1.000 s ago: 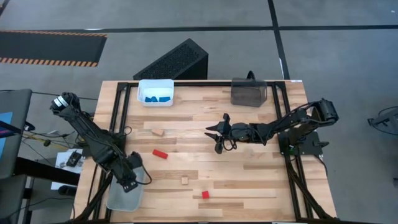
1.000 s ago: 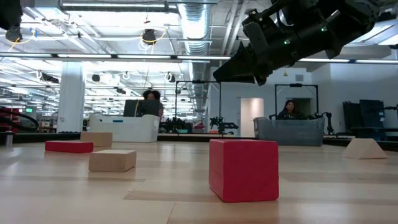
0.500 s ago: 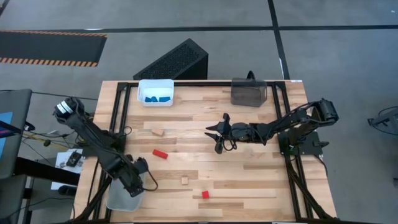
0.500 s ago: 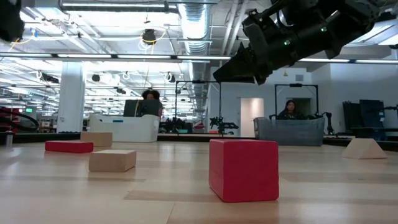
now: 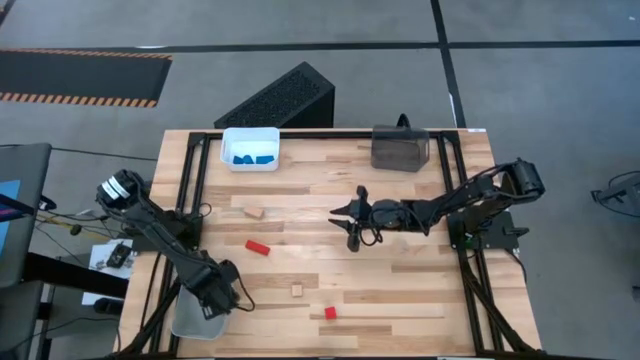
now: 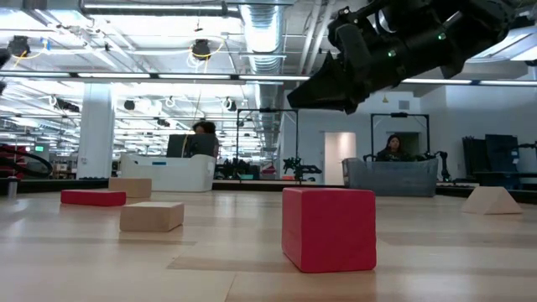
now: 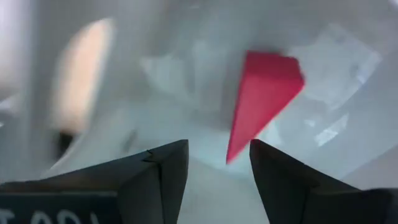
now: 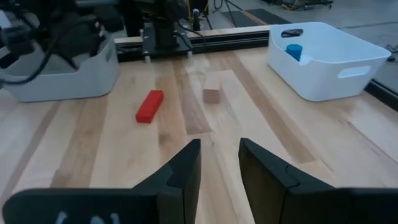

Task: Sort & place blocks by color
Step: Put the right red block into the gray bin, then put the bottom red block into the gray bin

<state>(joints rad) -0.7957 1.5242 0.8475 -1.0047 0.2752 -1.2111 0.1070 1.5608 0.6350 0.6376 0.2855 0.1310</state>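
Note:
My left gripper (image 5: 215, 290) is open over the grey bin (image 5: 192, 322) at the table's near left corner. In the left wrist view a red wedge block (image 7: 264, 99) lies in the bin beyond the fingers, touching neither. My right gripper (image 5: 350, 215) is open and empty above the table's middle. On the table lie a red bar (image 5: 258, 247), a wood piece (image 5: 253, 212), a wood cube (image 5: 296, 290) and a red cube (image 5: 330, 313). The red bar (image 8: 149, 106) and a wood piece (image 8: 211, 95) also show in the right wrist view.
A white bin (image 5: 251, 148) with blue blocks stands at the far left. A dark tinted bin (image 5: 400, 148) stands at the far right. Black rails run along the table's left and right sides. People sit in the room behind the table (image 6: 201, 138).
My left gripper has gone a little toward the table's near edge, over the grey bin, and the arm's elbow has swung with it. My right arm and the blocks on the table have kept still.

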